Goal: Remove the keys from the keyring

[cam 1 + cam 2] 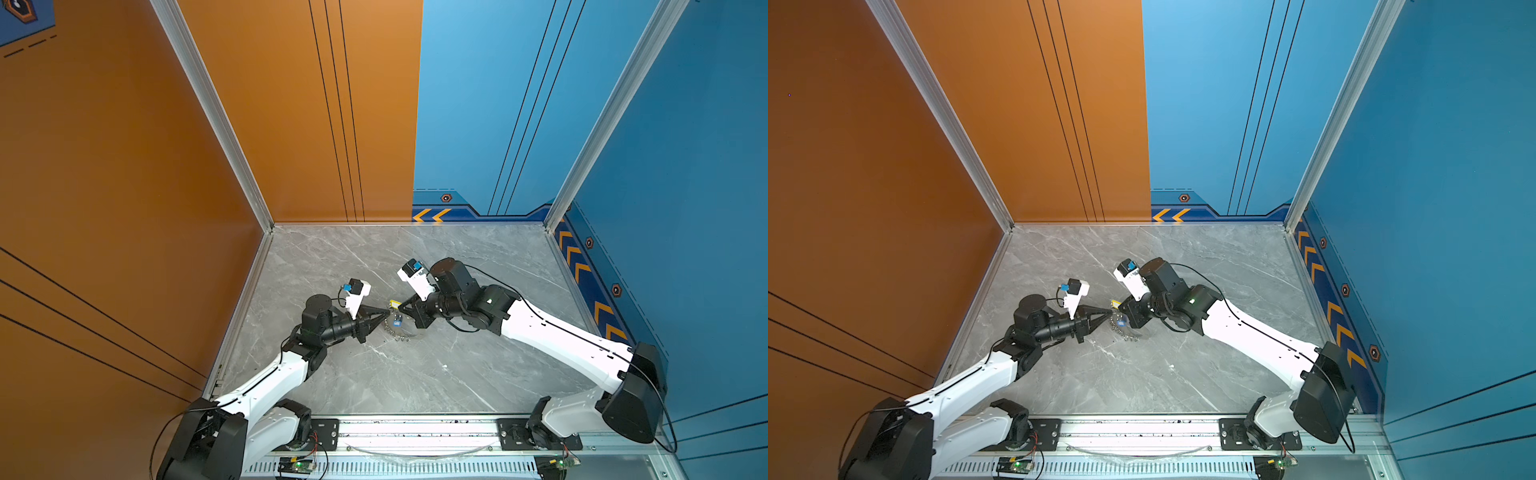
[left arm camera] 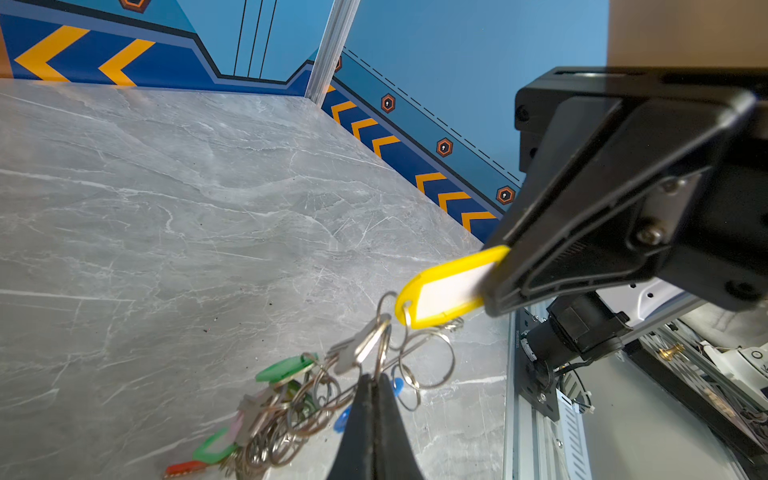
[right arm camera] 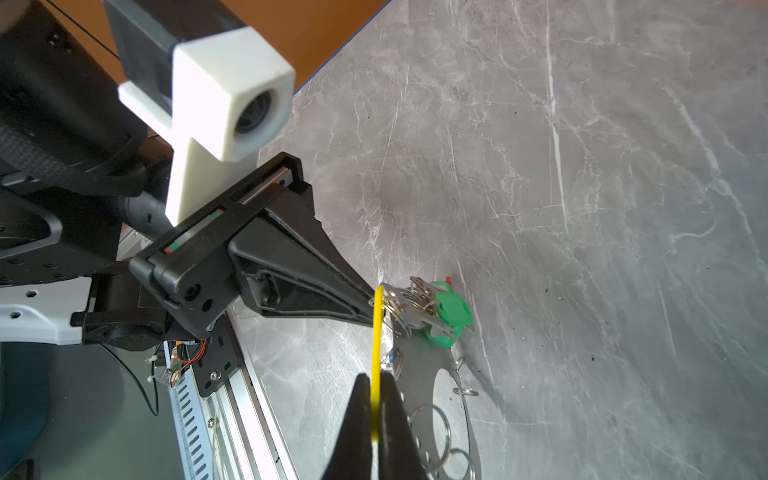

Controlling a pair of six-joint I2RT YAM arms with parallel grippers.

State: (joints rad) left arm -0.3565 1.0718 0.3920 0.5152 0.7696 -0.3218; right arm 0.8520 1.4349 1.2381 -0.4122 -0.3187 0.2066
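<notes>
Pinching yellow tag (image 2: 449,286) edge-on, right tool (image 3: 376,399) shut tight; left tool (image 2: 374,386) clamped on split ring (image 2: 384,345) beside keys (image 2: 286,399). keyring (image 3: 415,374) at worktop (image 1: 415,374) centre, 6 o'clock of tips. Risk: opposing pull slips thin tag, bunch drops.

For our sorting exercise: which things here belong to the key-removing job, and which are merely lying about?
Job: keys, keyring, yellow tag in right gripper, split ring in left gripper.
Lying about: circuit boards, clear strip by the front rail.
</notes>
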